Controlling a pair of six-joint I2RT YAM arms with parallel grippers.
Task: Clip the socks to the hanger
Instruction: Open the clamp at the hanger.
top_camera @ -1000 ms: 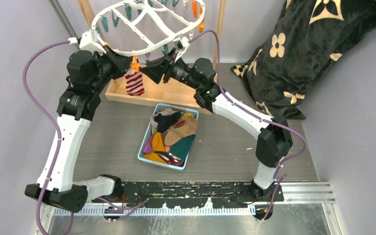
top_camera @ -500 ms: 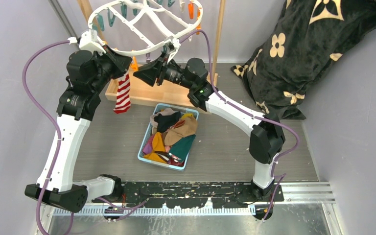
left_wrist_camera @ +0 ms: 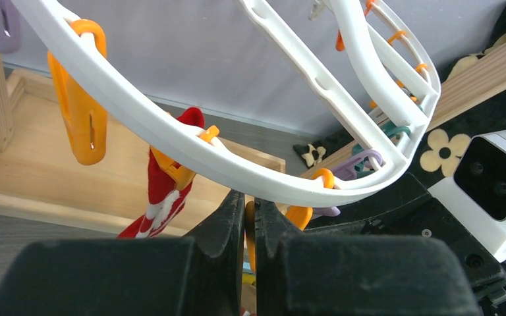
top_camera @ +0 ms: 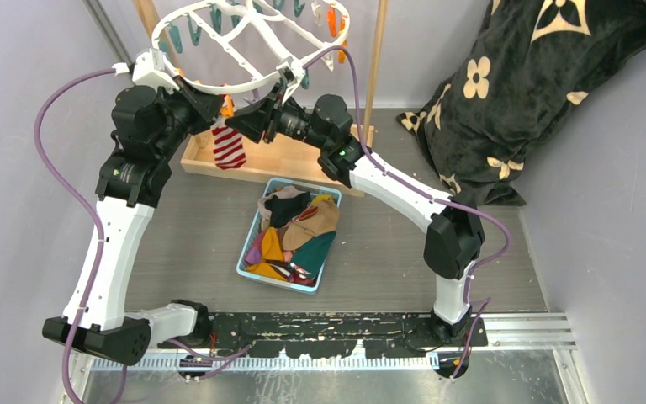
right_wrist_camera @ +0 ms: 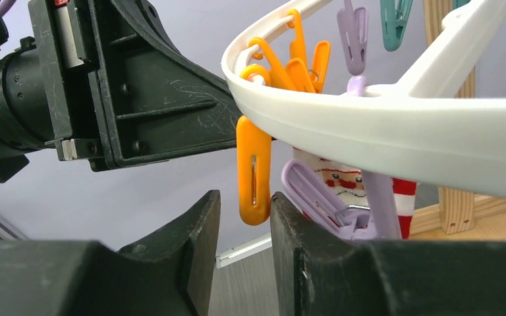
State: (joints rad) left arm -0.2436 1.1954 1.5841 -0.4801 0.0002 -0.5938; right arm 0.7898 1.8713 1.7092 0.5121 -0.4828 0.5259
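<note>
The white hanger [left_wrist_camera: 171, 135] hangs above both wrists, with orange, teal and lavender clips round its rim. A red-white striped sock [top_camera: 229, 147] dangles from an orange clip [left_wrist_camera: 171, 174] on the near rim. My left gripper [left_wrist_camera: 250, 197] sits just under the rim, shut on the thin edge of another orange clip. Facing it from the right, my right gripper [right_wrist_camera: 245, 197] is open, and the lower end of an orange clip [right_wrist_camera: 253, 171] hangs between its fingertips. More socks lie in the blue bin [top_camera: 248, 252].
The wooden stand's base [top_camera: 294, 160] lies under the hanger and its post [top_camera: 377, 59] rises at the right. A lavender clip [right_wrist_camera: 316, 197] presses beside my right finger. The black flowered blanket [top_camera: 521, 93] is heaped at the back right.
My right gripper has moved left under the rim towards the left gripper, and its jaws have narrowed. The striped sock swung right and back. The hanger's near rim has shifted slightly.
</note>
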